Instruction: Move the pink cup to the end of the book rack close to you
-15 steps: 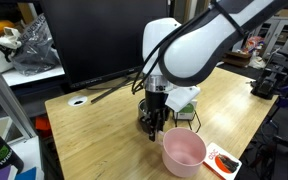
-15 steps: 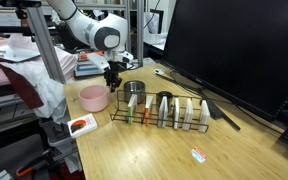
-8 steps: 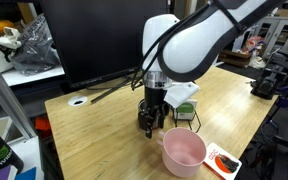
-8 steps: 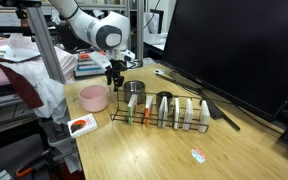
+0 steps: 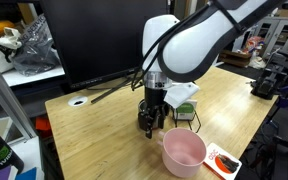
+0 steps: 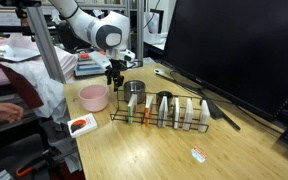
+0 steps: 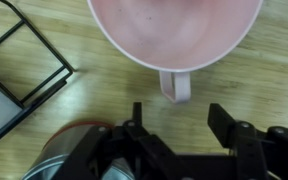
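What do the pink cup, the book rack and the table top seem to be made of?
Pink cup: probably plastic with a matte finish; the colour is even, the sheen is dull and the handle looks moulded.
Book rack: thin black metal wire, possibly coated; the rods are slender and bent.
Table top: light wood or wood laminate, smooth; grain lines show.

Black monitor (image 6: 234,50), perhaps metal cup (image 6: 135,92)

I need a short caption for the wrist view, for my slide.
Open gripper facing the handle of the pink cup, wire rack alongside.
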{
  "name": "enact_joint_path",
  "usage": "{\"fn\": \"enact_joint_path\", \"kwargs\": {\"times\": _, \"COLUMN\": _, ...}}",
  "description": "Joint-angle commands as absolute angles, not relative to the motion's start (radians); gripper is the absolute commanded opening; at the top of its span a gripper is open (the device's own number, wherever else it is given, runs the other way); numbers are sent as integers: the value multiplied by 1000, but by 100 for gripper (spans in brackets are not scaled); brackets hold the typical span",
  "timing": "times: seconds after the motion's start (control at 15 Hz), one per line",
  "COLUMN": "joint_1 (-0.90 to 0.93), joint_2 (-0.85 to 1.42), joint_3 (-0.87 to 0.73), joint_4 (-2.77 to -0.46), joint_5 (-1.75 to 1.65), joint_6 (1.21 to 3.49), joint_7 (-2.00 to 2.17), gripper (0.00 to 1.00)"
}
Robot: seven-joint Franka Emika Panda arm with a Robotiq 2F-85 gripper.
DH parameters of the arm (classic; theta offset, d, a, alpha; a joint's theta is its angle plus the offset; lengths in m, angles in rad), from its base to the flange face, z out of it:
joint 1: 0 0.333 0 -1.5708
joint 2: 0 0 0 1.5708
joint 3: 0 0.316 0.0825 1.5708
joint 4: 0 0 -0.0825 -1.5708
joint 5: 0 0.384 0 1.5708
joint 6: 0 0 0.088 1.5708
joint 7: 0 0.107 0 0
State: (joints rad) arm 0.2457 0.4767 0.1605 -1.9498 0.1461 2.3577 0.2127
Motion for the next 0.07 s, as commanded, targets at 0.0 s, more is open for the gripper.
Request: {"fn": "enact_joint_path", "kwargs": {"times": 0.0, "joint_1": 245, "joint_2": 477, "joint_3": 161, "joint_4": -1948, "joint_5": 145, "joint_6": 2355, "joint_7": 213, "gripper": 70}}
